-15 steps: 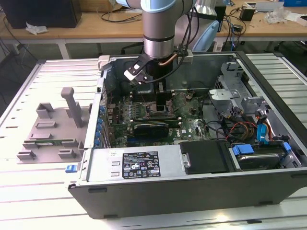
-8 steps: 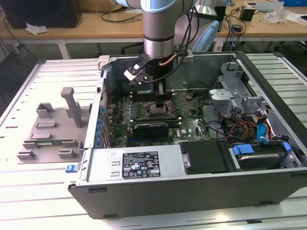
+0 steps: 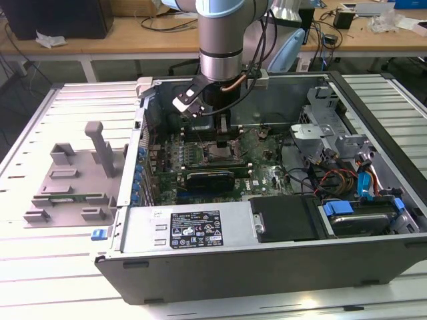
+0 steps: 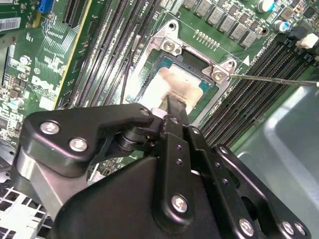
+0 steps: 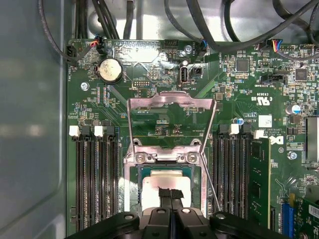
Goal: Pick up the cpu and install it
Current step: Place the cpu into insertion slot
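Note:
The cpu (image 5: 154,182) lies flat in the motherboard socket, its pale metal top smeared with whitish residue; in the second wrist view the cpu (image 4: 175,83) sits inside the silver socket frame. My gripper (image 5: 170,194) hangs straight over it with its two black fingertips pressed together at the chip's top, nothing between them. In the exterior view the gripper (image 3: 223,138) reaches down into the open computer case, over the socket. The socket's metal load plate (image 5: 172,102) stands flipped open.
The computer case (image 3: 267,267) lies open on a slatted table. Memory slots (image 5: 94,179) flank the socket, and a thin lever wire (image 4: 274,79) juts beside it. A black card (image 3: 210,179) sits in front of the socket. A grey tray with posts (image 3: 73,180) stands at the exterior view's left.

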